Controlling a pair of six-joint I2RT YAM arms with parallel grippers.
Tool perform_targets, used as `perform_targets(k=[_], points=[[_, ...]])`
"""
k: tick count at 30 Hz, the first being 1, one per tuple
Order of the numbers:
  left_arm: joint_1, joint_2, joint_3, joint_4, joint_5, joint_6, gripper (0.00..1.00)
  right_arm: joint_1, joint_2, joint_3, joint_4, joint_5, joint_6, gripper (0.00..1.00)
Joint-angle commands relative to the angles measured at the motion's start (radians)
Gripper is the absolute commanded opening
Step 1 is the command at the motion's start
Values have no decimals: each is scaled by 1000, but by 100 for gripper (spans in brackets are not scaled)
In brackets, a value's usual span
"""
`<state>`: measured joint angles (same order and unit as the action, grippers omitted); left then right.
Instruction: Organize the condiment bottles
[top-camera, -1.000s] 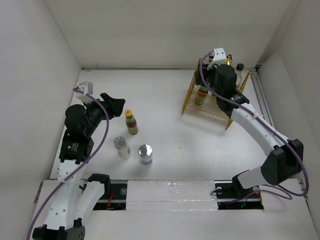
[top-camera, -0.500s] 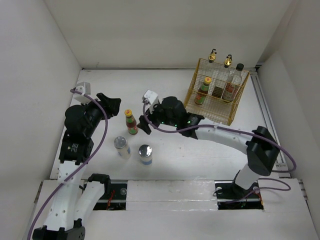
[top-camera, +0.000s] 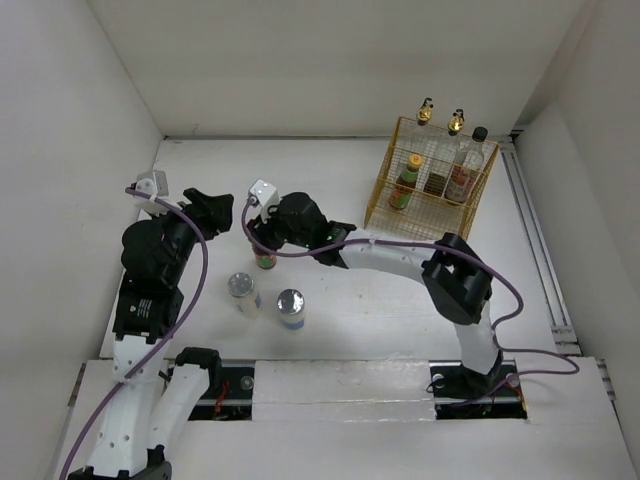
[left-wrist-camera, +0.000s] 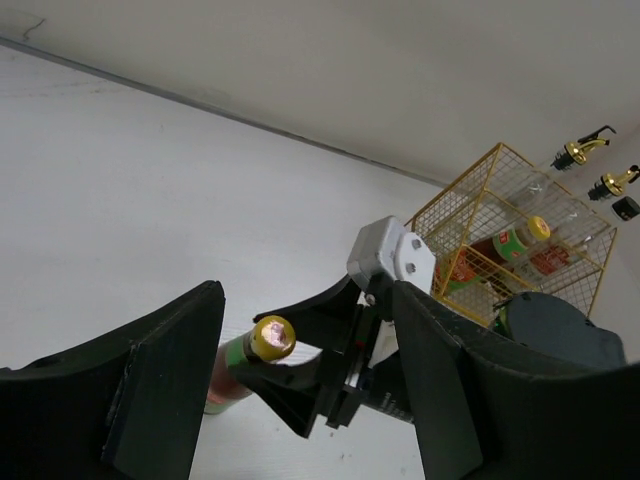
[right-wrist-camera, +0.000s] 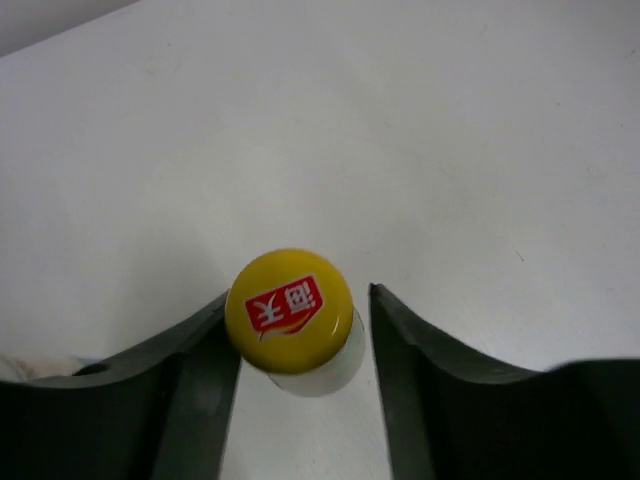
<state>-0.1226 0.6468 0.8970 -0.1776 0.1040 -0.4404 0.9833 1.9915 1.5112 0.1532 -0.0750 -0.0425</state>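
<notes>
A red-sauce bottle with an orange-yellow cap (top-camera: 266, 260) stands on the table left of centre. My right gripper (top-camera: 259, 240) is open and straddles its neck. In the right wrist view the cap (right-wrist-camera: 289, 308) sits between the fingers (right-wrist-camera: 200, 350), touching the left one, with a gap to the right one. My left gripper (top-camera: 215, 205) is open and empty, just left of the bottle. Its view shows the cap (left-wrist-camera: 271, 338) inside the right gripper's jaws. Two silver-lidded jars (top-camera: 241, 290) (top-camera: 291, 304) stand nearer. A second red-sauce bottle (top-camera: 405, 182), two gold-spouted cruets (top-camera: 425, 112) (top-camera: 456, 122) and a black-capped bottle (top-camera: 474, 160) are in the basket.
The yellow wire basket (top-camera: 412, 222) stands at the back right, near the right wall; it also shows in the left wrist view (left-wrist-camera: 470, 215). The right arm stretches across the table's middle from its base to the bottle. White walls enclose the table on three sides.
My right arm has swung from over the basket across to the left and lowered its open jaws around the bottle on the table. My left gripper has drawn back slightly to the left.
</notes>
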Motion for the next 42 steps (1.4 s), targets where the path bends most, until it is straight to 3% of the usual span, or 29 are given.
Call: perform_targets(k=[1, 3, 6, 9, 14, 18, 24, 29, 33, 42], points=[[5, -4, 5, 30, 0, -6, 64, 9, 23, 76, 107, 30, 10, 53], [5, -4, 5, 30, 11, -6, 64, 9, 32, 76, 135, 30, 38, 33], [5, -4, 5, 30, 23, -6, 64, 9, -14, 54, 180, 53, 49, 11], [5, 8, -4, 30, 48, -6, 64, 9, -116, 6, 190, 116, 49, 7], [5, 17, -4, 40, 88, 3, 65, -27, -391, -149, 203, 237, 39, 4], [5, 17, -4, 40, 100, 3, 65, -132, -630, -282, 143, 323, 52, 2], [5, 27, -4, 50, 118, 3, 66, -408, -937, -465, 33, 350, 121, 0], [5, 36, -4, 50, 129, 3, 66, -657, -939, -427, -61, 339, 121, 0], [5, 36, -4, 50, 129, 3, 66, -771, -857, -344, -61, 274, 132, 0], [5, 27, -4, 50, 129, 3, 66, -833, -737, -183, -72, 265, 92, 0]])
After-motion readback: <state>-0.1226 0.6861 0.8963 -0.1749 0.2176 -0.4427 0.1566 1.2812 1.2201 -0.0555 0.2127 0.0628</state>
